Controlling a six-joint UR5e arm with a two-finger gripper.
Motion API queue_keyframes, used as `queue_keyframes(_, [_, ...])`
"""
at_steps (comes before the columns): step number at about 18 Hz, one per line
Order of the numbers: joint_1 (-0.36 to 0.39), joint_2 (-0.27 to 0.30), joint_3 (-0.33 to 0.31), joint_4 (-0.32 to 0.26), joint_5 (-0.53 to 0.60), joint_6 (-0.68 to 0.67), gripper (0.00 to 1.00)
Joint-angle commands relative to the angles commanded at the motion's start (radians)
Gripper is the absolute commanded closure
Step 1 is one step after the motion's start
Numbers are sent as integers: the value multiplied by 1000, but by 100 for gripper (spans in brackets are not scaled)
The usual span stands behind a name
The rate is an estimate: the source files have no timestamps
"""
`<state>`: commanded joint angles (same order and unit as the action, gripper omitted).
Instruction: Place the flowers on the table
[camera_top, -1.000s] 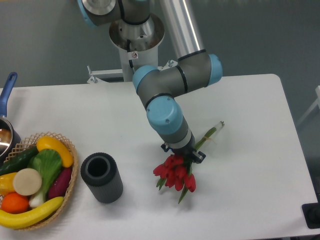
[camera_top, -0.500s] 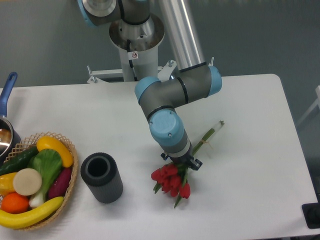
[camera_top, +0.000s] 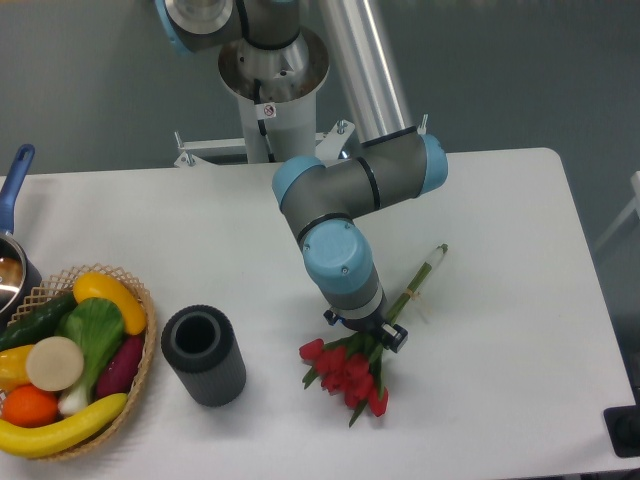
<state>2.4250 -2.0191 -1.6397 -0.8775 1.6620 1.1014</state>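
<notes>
Claw (camera_top: 368, 334) pinches flowers (camera_top: 348, 372) on table (camera_top: 500, 330), vase (camera_top: 204, 355) well left.

Over at nine o'clock, a dark grey ribbed vase (camera_top: 204, 355) stands upright, its mouth open to the camera. Further out at the same hour, I see a wicker basket (camera_top: 139, 300) holding a banana (camera_top: 60, 427), an orange (camera_top: 30, 405), a green leafy vegetable (camera_top: 90, 328), a yellow pepper (camera_top: 108, 297), a cucumber (camera_top: 36, 320) and a purple piece (camera_top: 122, 365). At ten o'clock, cut by the edge, a pot with a blue handle (camera_top: 14, 178).
</notes>
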Motion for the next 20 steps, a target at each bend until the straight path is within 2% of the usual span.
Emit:
queue_keyframes(4, [66, 94, 26, 3, -169, -49, 0])
queue_keyframes(6, [77, 128, 58, -5, -179, -52, 0])
queue_keyframes(8, [101, 166, 66, -37, -180, -46, 0])
queue_keyframes(9, [130, 210, 66, -87, -197, -35, 0])
queue_keyframes(10, [152, 229, 67, -127, -224, -9, 0])
queue_keyframes(11, [192, 264, 58, -164, -269, 47, 0])
queue_keyframes(12, [216, 287, 41, -175, -290, 89, 0])
queue_keyframes(14, [261, 336, -6, -179, -303, 187, 0])
queue_keyframes(16, [319, 410, -93, -176, -303, 321, 0])
queue_keyframes(17, [366, 443, -119, -186, -312, 427, 0])
queue_keyframes(18, [393, 465, -138, -210, -315, 507, 0])
queue_keyframes(20, [425, 487, -146, -245, -317, 567, 0])
